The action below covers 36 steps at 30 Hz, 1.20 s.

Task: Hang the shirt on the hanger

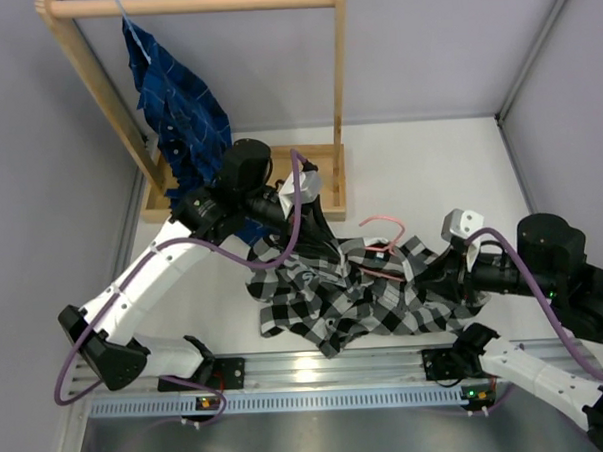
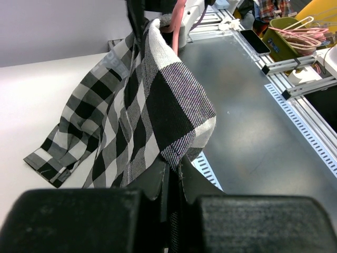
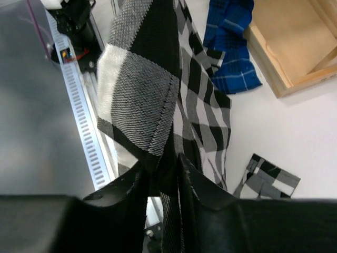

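The black-and-white checked shirt (image 1: 360, 304) lies bunched on the white table, partly lifted between both arms. The pink wire hanger (image 1: 384, 224) has its hook showing just behind the shirt, and the rest is tucked in the fabric. My left gripper (image 1: 328, 250) is shut on a fold of the shirt (image 2: 158, 100). In the left wrist view (image 2: 176, 164) the cloth rises from the jaws to the pink hanger (image 2: 178, 23). My right gripper (image 1: 426, 276) is shut on another edge of the shirt (image 3: 142, 100), with the cloth pinched between the jaws in the right wrist view (image 3: 166, 161).
A wooden rack (image 1: 197, 3) stands at the back left. A dark blue plaid shirt (image 1: 176, 106) hangs on it and reaches its base (image 3: 284, 50). A metal rail (image 1: 318, 370) runs along the near edge. A bin of spare pink hangers (image 2: 295, 31) sits beyond the table.
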Each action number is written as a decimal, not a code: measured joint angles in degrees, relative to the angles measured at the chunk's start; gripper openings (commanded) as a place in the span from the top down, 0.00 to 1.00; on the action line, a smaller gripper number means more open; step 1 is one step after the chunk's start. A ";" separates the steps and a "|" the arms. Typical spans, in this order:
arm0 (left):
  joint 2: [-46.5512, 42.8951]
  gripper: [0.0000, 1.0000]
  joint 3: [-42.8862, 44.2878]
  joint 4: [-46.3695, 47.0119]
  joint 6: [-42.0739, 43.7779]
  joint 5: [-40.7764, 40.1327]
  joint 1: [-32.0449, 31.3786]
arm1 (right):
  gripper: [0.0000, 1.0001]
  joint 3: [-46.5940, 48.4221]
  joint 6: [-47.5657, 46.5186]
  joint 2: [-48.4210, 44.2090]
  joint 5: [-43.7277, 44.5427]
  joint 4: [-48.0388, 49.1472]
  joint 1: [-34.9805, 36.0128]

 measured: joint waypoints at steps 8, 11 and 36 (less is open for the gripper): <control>-0.37 0.96 0.31 0.00 0.02 -1.22 0.26 | 1.00 -0.46 -0.28 -0.13 -0.28 0.48 0.04; -0.44 0.67 1.20 0.31 -0.24 -3.96 0.04 | 1.00 -0.44 0.83 -0.96 1.92 1.97 0.07; -46.75 0.02 -16.39 8.28 -19.98 -81.64 0.11 | 1.00 25.24 8.63 14.01 13.16 11.58 0.02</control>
